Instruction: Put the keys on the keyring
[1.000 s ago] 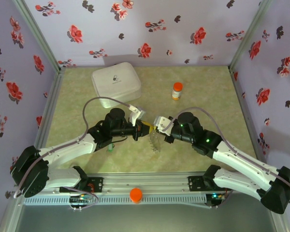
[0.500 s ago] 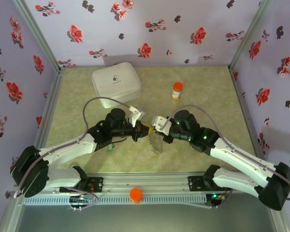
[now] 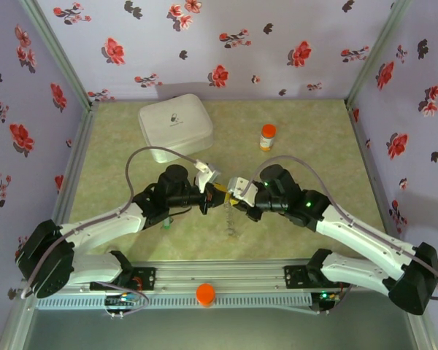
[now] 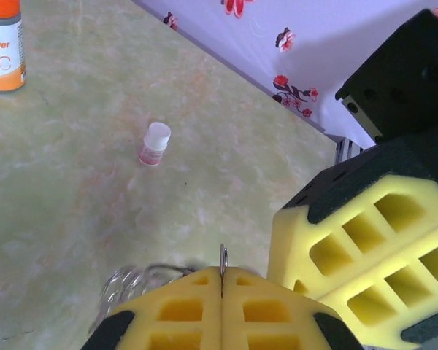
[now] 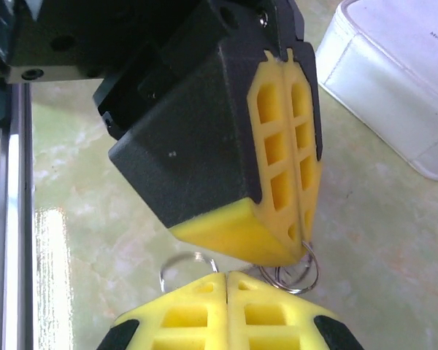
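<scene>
Tip to tip above the desk (image 3: 314, 146), we saw the left hand (image 4: 221, 284) pinching the thin grey beaded metal keyring (image 3: 232, 221), which hung just beneath the pressed-together right hand (image 5: 226, 292).

Left white-and-black arm (image 3: 102, 222) and right white-and-black arm (image 3: 365, 237) angle inward — left yellow-padded gripper (image 3: 217, 192) and right yellow-padded gripper (image 3: 235, 198) both closed, tips close together.

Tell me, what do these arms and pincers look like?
The left arm and right arm are white shells with black joints, each trailing a grey cable. The left pincer and right pincer have black fingers faced with yellow, grid-holed foam pads.
</scene>
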Robot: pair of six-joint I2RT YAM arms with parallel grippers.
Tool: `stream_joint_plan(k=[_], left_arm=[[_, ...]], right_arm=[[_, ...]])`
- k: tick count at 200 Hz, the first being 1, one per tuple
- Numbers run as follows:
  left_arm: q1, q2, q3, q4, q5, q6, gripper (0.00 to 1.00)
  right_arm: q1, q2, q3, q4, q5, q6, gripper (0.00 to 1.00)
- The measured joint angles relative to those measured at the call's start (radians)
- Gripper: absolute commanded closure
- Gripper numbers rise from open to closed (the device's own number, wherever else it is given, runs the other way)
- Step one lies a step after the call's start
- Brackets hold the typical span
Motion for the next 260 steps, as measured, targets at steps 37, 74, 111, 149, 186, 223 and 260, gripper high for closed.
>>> stream_joint_plan(k=[37,74,111,149,186,223,260], left_arm=[[0.0,-0.005,-0.014,0.056,0.0,0.005,1.0],[0.0,-0.009,-0.027,0.076,-0.001,0.008,1.0],[0.0,-0.01,-0.054,0.087,-0.01,0.008,1.0],[0.0,-0.022,-0.105,0.167,-0.028,0.015,1.0],[0.0,-0.038,-0.184,0.302,-0.045,0.053,1.0],[0.0,-0.038,-0.277,0.489,-0.039,0.104,1.0],[0.0,0.0,-0.309,0.64,-0.01,0.156,1.0]], right_arm=[[0.0,-0.026,-0.008,-0.031,0.007,0.031,1.0],[-0.011,-0.127,-0.063,-0.007,0.107,0.133,1.0],[-0.014,-0.158,-0.087,-0.001,0.238,0.43,1.0],[-0.017,0.027,-0.061,-0.138,0.279,0.765,1.0],[-0.039,0.154,-0.058,-0.23,0.247,0.903,1.0],[-0.108,0.237,-0.058,-0.231,0.179,0.938,1.0],[-0.123,0.336,-0.058,-0.225,0.138,0.937,0.94]])
